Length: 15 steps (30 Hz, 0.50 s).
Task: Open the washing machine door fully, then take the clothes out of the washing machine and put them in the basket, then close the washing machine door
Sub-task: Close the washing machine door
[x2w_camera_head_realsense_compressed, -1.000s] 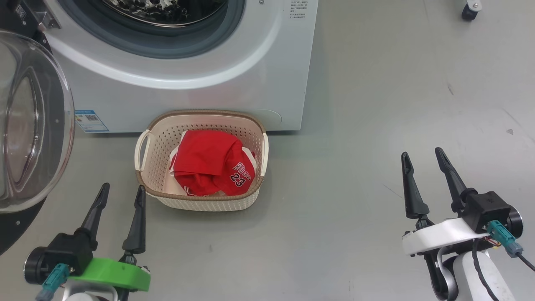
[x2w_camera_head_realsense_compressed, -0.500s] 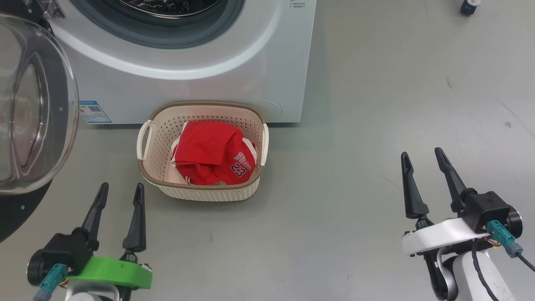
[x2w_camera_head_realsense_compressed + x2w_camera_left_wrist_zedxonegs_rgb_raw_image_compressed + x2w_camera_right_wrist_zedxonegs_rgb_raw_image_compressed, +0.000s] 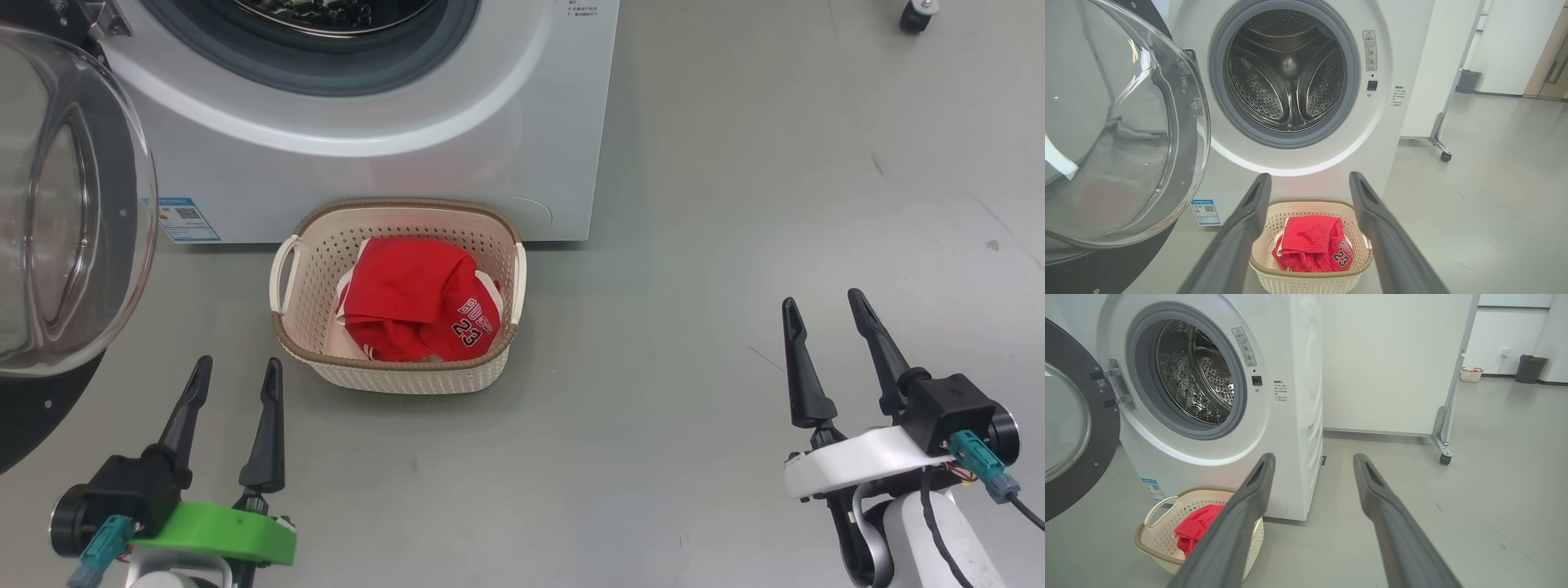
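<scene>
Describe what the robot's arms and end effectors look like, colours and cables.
Both have two long, tapering dark fingers on a black block with a teal connector. The left end effector sits on a green mount; the right end effector on a white mount, atop a pale forearm with black cables.

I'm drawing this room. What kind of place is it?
Probably a laundry test room: a big white front-loading washing machine, a small cream perforated basket holding red jersey clothes, and a white wheeled partition wall.
</scene>
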### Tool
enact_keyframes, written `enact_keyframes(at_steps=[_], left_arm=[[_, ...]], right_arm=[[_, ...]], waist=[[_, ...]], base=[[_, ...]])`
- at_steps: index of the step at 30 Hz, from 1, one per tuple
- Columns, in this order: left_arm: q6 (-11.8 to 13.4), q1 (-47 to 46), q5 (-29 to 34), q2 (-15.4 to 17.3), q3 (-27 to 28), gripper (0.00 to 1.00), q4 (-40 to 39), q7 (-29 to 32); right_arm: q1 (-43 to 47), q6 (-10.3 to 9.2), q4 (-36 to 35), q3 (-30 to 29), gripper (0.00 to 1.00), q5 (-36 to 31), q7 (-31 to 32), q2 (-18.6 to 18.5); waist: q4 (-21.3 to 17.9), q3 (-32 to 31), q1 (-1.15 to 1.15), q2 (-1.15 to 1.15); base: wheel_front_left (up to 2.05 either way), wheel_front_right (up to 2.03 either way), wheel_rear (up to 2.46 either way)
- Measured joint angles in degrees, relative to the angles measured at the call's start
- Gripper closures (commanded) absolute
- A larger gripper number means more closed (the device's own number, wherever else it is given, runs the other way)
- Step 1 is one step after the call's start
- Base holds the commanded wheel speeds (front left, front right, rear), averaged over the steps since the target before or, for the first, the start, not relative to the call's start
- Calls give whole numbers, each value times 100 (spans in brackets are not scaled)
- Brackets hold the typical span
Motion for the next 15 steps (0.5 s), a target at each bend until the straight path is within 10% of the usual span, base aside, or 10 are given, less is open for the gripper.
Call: enact_keyframes(at_steps=[15], left_arm=[[-1,1,0,-1,0,0,4,0]], right_arm=[[0,-1,23,34,0,19,0,0]], waist=[[36,-34,0,0]], base=[[0,0,0]])
